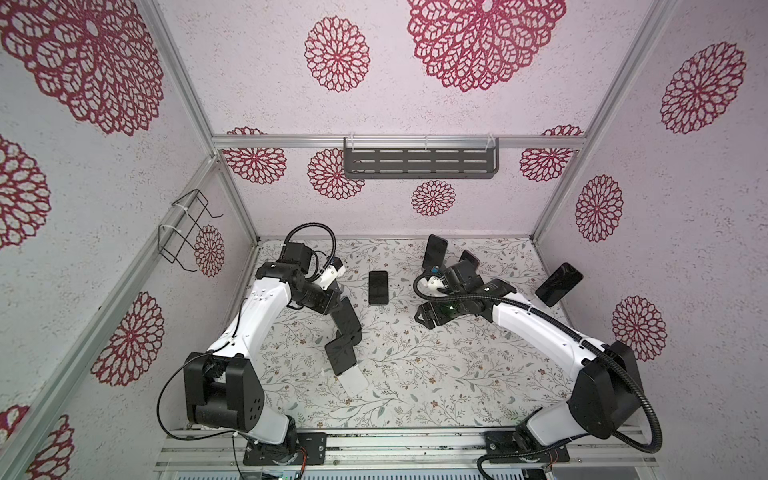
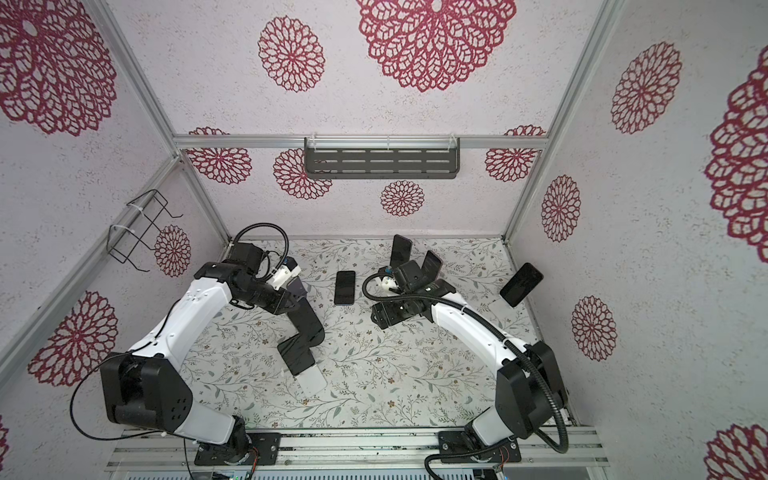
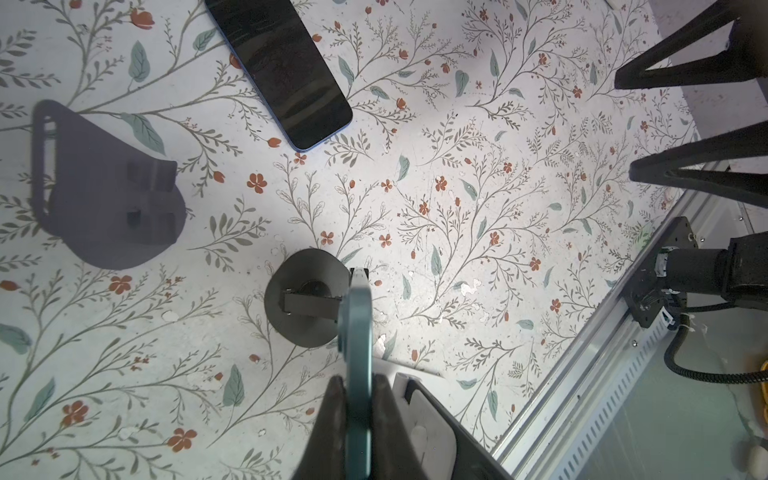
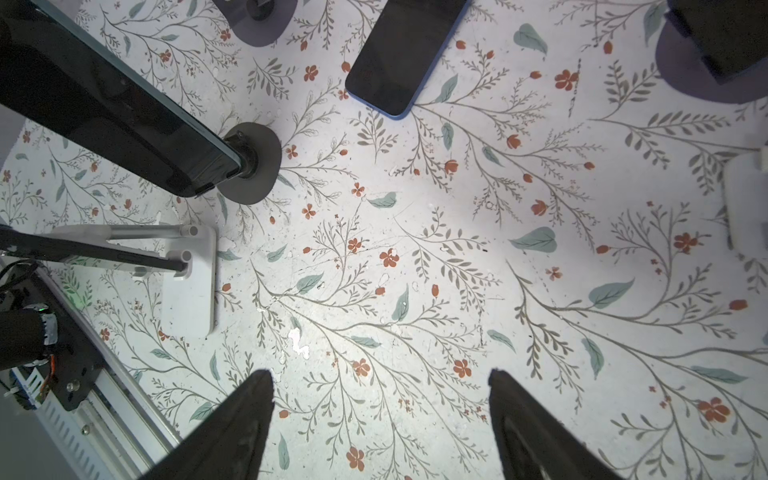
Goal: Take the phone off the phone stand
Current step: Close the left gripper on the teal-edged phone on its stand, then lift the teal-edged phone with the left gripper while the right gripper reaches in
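Where the desk (image 1: pixel 415 365) lies bare, it shows a flat white covering printed with grey-green sprigs and small rust-red flowers, scuffed and chipped in places in the wrist views. The enclosure has pale, grainy walls (image 1: pixel 266 95) stamped with crimson lace-like rosettes and is framed in ribbed aluminium rail (image 1: pixel 291 141). A dark grey slotted metal shelf (image 1: pixel 419 163) hangs on the back wall. A thin black wire rack (image 1: pixel 183 230) is tied to the left wall.

The left claw (image 3: pixel 358 380) is clenched on the thin teal-edged phone (image 3: pixel 355 324), which is seen edge-on. Its dark tapered fingers (image 3: pixel 332 415) press both flat faces. The phone's far end lies beside the small bracket of the round dark grey phone stand (image 3: pixel 299 332), a matt disc sitting on the desk. Whether the phone rests in the cradle cannot be told.

The right claw (image 4: pixel 380 374) is released, its fingers spread wide above bare covering and grasping nothing.

A glossy black blue-edged phone (image 1: pixel 378 287) with rounded corners lies flat between the two arms. Near the left claw, a white plastic stand (image 1: pixel 355 382) with a rectangular base props a black slab phone (image 1: pixel 340 357). A further dark phone (image 1: pixel 435 251) stands tilted near the back, and another tilted phone (image 1: pixel 558 283) stands near the right edge.
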